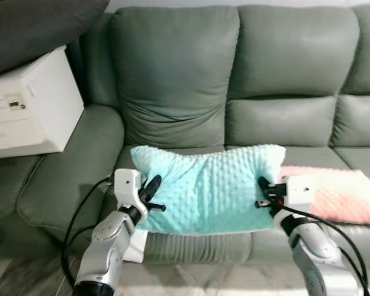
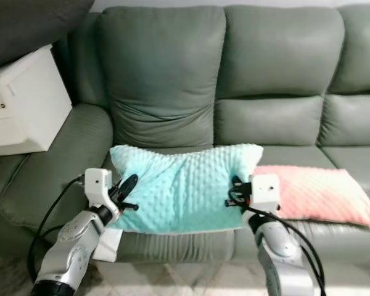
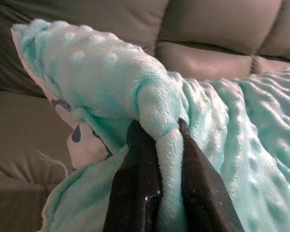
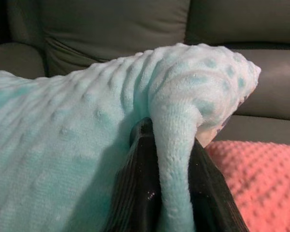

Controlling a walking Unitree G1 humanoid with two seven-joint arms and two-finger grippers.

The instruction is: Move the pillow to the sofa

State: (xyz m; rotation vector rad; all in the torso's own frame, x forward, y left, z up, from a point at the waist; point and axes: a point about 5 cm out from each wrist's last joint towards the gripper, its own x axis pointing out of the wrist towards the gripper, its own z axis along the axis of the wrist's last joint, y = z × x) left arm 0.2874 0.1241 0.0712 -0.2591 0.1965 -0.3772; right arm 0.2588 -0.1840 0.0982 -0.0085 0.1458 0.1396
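Observation:
A mint-green dotted pillow [image 1: 209, 185] is held in front of the grey sofa [image 1: 234, 80], over the front of its seat. My left gripper [image 1: 153, 188] is shut on the pillow's left edge; in the left wrist view its black fingers [image 3: 140, 193] pinch a fold of the pillow [image 3: 154, 111]. On the other side my right gripper [image 1: 264, 190] is shut on the right edge, and its fingers [image 4: 140, 193] clamp a ridge of the mint fabric [image 4: 179, 106]. I cannot tell whether the pillow's lower edge rests on the seat.
A pink dotted pillow [image 1: 339, 194] lies on the seat just right of the mint one. A white box [image 1: 31, 105] sits on the sofa's left armrest under a dark cushion [image 1: 31, 24]. Tiled floor [image 1: 191, 280] runs below the sofa front.

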